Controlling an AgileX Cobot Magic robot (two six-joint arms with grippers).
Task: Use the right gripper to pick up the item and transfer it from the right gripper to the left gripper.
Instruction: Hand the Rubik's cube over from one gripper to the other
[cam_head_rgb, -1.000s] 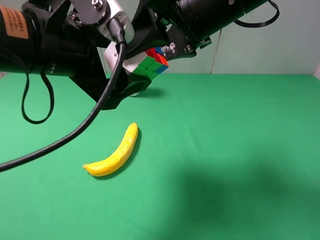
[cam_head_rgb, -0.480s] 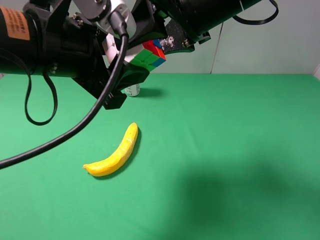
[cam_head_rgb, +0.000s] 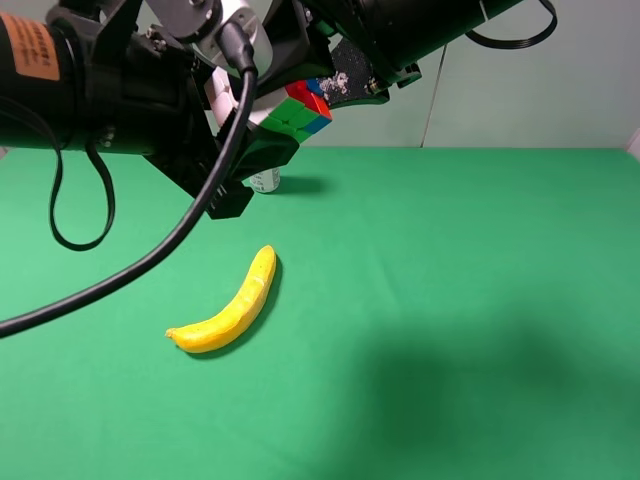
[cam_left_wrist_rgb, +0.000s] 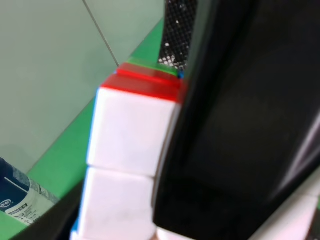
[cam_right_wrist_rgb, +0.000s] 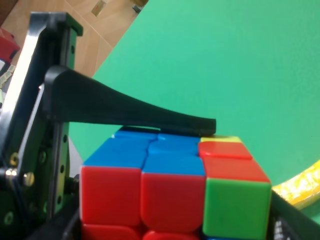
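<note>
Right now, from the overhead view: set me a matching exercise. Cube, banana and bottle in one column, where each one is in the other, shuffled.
Things:
1. puzzle cube
2. banana
3. bottle

Places:
A. stands near the far edge of the table, with only its lower part showing
B. lies flat on the green surface, out in the open
C. up in the air, off the surface

Pairs: 1-C, 2-B, 3-A
</note>
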